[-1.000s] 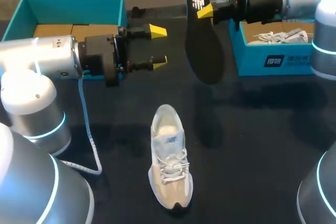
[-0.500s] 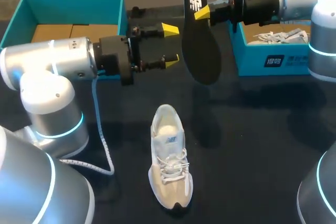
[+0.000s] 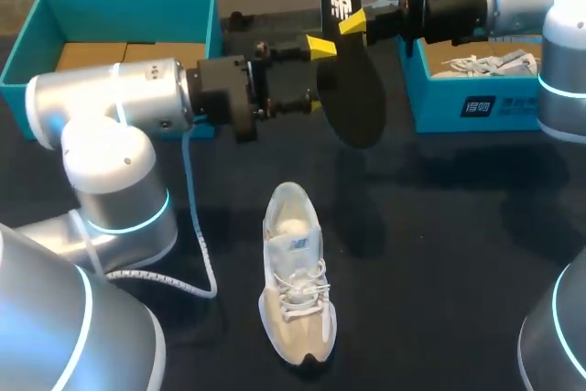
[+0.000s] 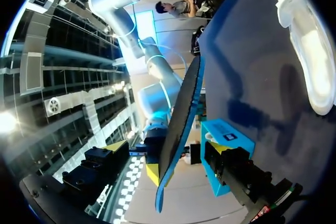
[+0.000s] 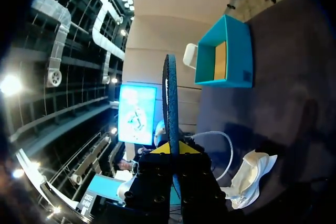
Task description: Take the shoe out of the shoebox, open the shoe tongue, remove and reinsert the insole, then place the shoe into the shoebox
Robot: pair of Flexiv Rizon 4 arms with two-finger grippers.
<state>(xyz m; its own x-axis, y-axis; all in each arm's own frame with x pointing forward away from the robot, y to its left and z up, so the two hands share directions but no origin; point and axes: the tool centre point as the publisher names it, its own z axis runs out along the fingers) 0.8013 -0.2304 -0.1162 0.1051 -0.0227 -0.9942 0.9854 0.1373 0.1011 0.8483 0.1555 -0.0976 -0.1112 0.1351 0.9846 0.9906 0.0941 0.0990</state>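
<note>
Shoe [image 3: 295,272]: lies on the table [image 3: 458,226] at 6 o'clock, out of its box, toe toward me and collar up. I judge this leaves the cavity free to take the insole back.

Left gripper [image 3: 316,75]: my left arm enters from 9 o'clock. Its fingers stand apart, one on either side of the insole's 9 o'clock edge, and I see no contact. It looks poised to take a second hold.

Insole [image 3: 352,70]: hangs in the air at 12 o'clock of the shoe, well above the table. The wide end is down, probably so the forefoot can lead into the shoe.

Right gripper [image 3: 355,20]: comes in from 2 o'clock, clamped on the insole's top end and carrying its whole weight.

Boxes: one [image 3: 119,16] sits at 10 o'clock. The other [image 3: 476,103] sits at 2 o'clock, under my right arm.
</note>
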